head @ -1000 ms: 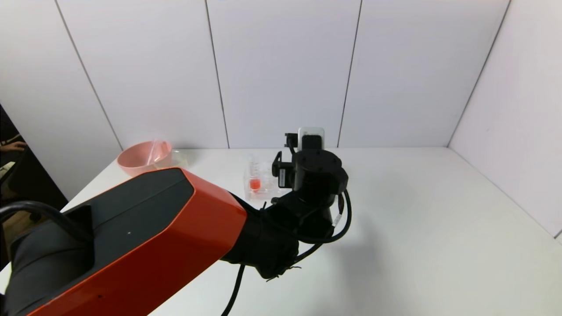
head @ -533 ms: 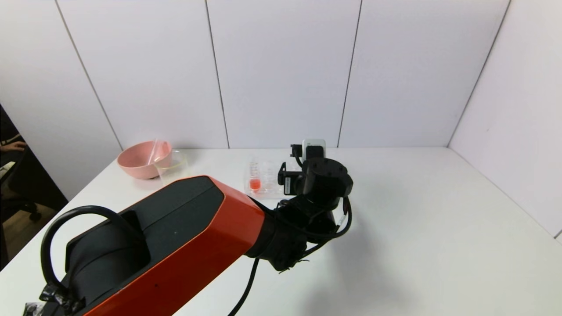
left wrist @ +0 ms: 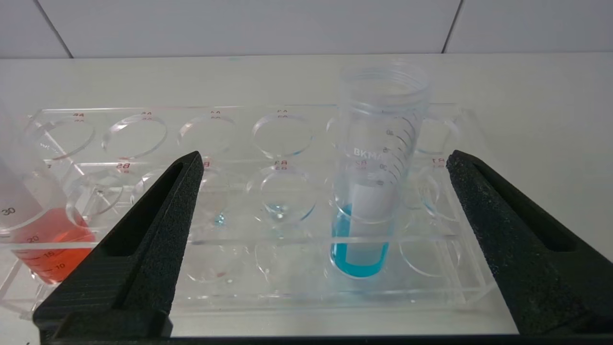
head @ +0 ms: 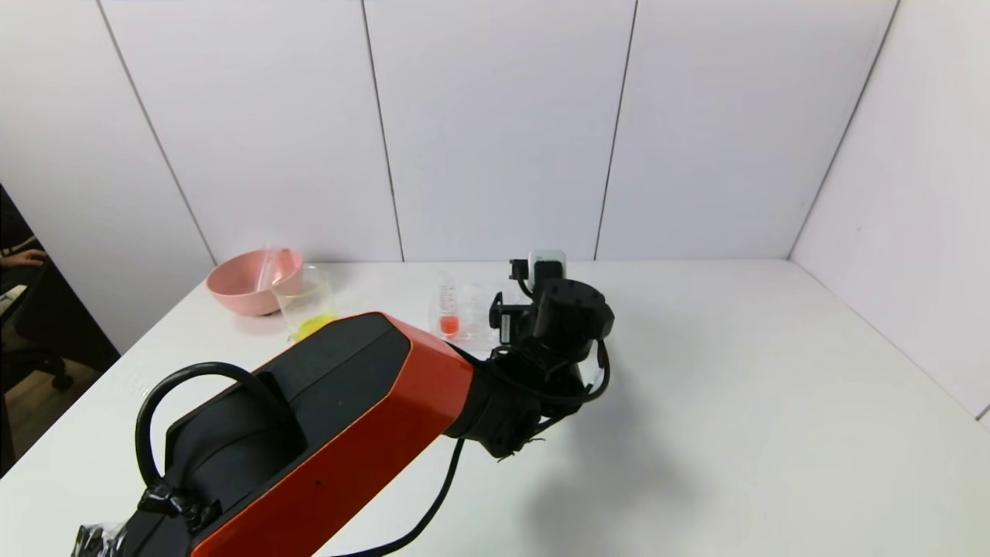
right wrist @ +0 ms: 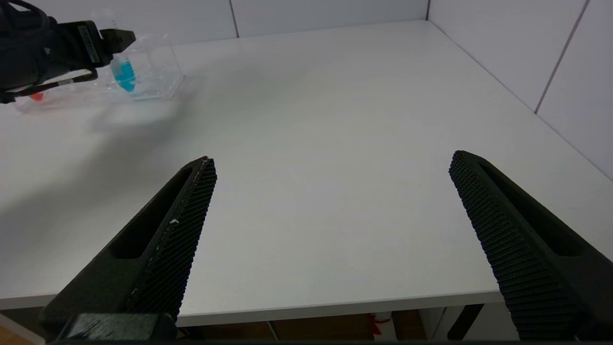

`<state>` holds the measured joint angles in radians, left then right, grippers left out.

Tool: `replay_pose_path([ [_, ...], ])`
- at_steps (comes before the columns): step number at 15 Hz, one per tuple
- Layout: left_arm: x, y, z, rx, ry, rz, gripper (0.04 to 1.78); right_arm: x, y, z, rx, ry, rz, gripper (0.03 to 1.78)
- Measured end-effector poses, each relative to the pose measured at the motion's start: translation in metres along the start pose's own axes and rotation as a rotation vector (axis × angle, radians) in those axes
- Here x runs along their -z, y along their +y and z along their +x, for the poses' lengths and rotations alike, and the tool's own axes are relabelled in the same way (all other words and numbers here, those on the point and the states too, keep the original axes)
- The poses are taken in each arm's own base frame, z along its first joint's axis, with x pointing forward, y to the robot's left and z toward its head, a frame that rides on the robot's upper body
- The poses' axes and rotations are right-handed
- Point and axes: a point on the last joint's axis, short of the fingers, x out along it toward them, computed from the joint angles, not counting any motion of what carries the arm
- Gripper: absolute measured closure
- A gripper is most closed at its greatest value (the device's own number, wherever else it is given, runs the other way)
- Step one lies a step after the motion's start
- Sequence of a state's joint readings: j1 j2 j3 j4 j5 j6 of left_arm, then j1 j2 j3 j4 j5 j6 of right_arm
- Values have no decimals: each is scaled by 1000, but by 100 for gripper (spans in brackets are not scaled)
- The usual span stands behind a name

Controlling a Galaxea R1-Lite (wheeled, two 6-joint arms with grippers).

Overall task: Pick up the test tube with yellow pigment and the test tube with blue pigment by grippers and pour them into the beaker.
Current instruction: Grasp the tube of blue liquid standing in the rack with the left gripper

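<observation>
red-liquid tube (left wrist: pixel 33 225) partly out of frame

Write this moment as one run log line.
left hand: open, at blue tube in rack | right hand: open, idle | beaker: yellow liquid

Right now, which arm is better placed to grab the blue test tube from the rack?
Left. The left tool is open right at the rack, and the blue test tube stands upright between its fingers. The right tool, also open, hangs over bare table far from the rack.
</observation>
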<state>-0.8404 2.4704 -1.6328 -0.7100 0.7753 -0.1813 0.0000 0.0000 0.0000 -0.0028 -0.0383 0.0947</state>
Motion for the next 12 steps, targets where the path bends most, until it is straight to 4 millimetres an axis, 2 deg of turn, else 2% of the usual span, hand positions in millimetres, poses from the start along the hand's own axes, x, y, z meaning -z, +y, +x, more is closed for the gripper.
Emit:
replay_pose_path([
  [8,-3,4,11,-3,-7,-13,8,0,0,0,0,0,0,4],
  [10,-1,4,12,0,-3,-11,23,0,0,0,0,0,0,4],
  [12,1,4,12,0,0,-16,47,0,0,0,0,0,0,4],
])
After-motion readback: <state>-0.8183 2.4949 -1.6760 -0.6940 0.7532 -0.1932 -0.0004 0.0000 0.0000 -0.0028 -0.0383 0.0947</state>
